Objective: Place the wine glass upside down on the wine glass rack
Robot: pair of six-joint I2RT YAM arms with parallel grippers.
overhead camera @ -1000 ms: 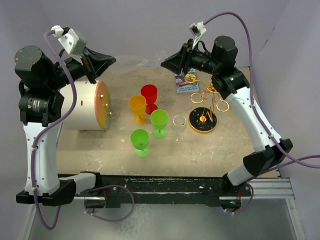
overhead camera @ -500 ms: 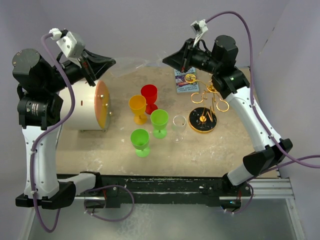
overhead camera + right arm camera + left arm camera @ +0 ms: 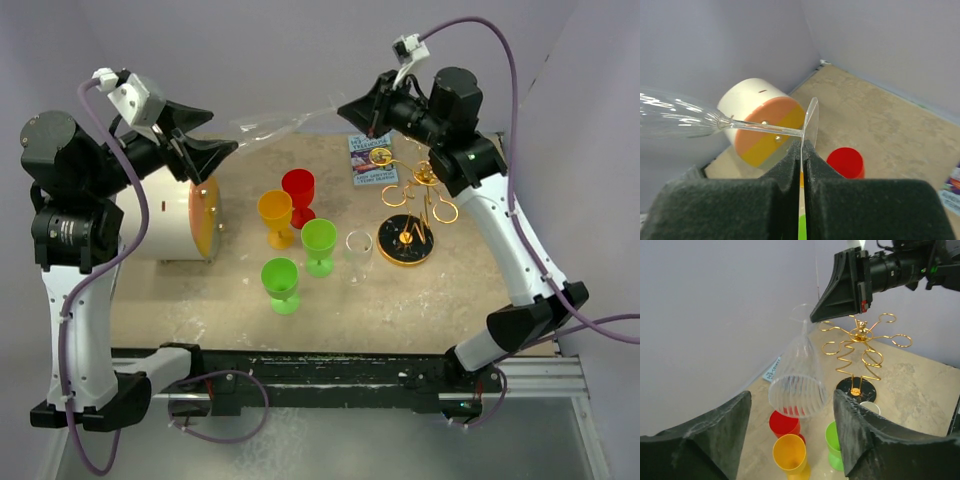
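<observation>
Glass clenched by its foot edge in my right pincer; left pincer released. Risk: thin pinch lets it swivel or slip before rack, mid-right.

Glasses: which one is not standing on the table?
The clear wine glass, held in the air by its foot in the right gripper; the red glass, orange glass, two green glasses and small clear glass stand on the table.

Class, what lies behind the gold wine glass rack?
A blue printed card lies flat there. One gold ring of the rack overlaps its right edge; its text is only partly readable.
</observation>
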